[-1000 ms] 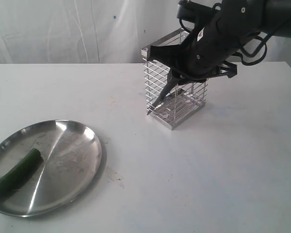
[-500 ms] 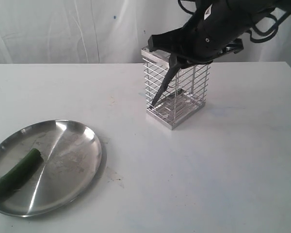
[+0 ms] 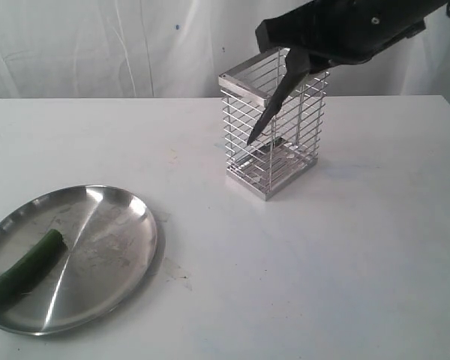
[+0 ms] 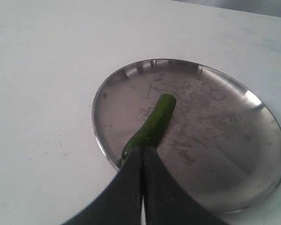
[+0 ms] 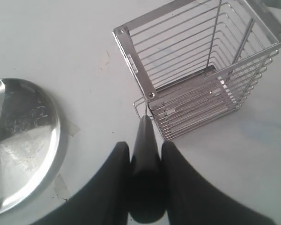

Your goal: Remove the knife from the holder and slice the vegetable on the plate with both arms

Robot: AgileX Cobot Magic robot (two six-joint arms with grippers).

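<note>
Over the holder [image 3: 274, 135] near the desk's [image 3: 345, 262] far edge, the right claw [image 5: 145, 154] gripped the knife [image 3: 272, 111]; left claw [image 4: 141, 154] was shut on nothing above the cucumber [image 4: 152, 125].

Exterior view: set in front of the white table [image 3: 345, 247], raised, facing a white backdrop; takes in the plate [image 3: 120, 225] at near left and the holder [image 3: 274, 142] mid-right. Left wrist view: close above the plate [image 4: 225, 122], looking down past its own gripper [image 4: 143, 154]. Right wrist view: above the holder [image 5: 196, 75], looking steeply down. All three views share the plate [image 5: 28, 136]; exterior and right wrist share the holder.
</note>
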